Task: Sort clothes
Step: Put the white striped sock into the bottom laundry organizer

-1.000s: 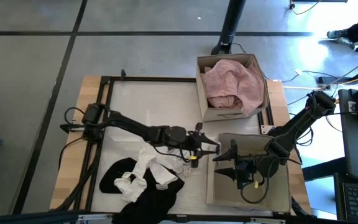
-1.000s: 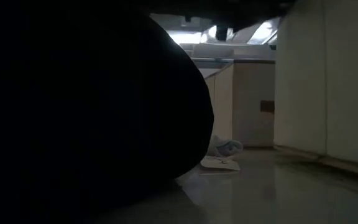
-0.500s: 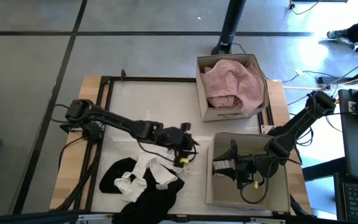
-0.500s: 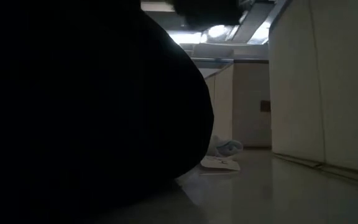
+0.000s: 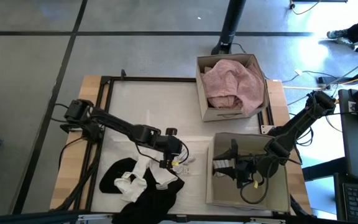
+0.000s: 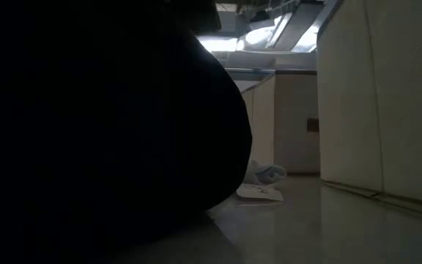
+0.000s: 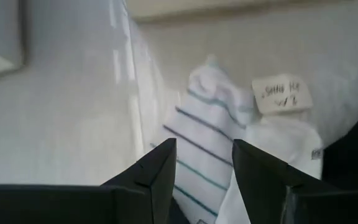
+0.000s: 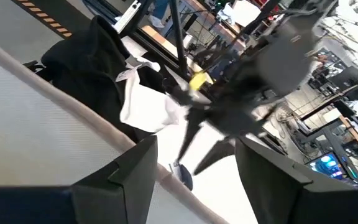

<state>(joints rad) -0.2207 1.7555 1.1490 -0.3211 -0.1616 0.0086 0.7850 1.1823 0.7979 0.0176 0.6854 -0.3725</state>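
1. Clothes lie in a heap on the near left part of the surface (image 5: 129, 106): black clothes (image 5: 148, 196) with small white clothes (image 5: 143, 171) on top of them.
2. A pink cloth (image 5: 232, 84) fills the far box (image 5: 202, 93) on the right side.
3. The left gripper (image 5: 178, 160) is just above the right edge of the heap, beside the white clothes. Its two fingers are spread apart and hold nothing.
4. From the left wrist view, a white sock with thin dark stripes (image 7: 207, 134) lies right past the gripper's fingers (image 7: 157, 171), with a small paper tag (image 7: 281, 93) near it.
5. The right gripper (image 5: 219, 167) is above the near box (image 5: 211, 193) on the right. Its fingers are spread apart and hold nothing.
6. A small striped white cloth (image 5: 224, 165) lies in that box, below the right gripper.
7. From the low view, a big black cloth (image 6: 108, 132) blocks most of the sight, and a small white cloth (image 6: 266, 174) lies farther back on the surface.
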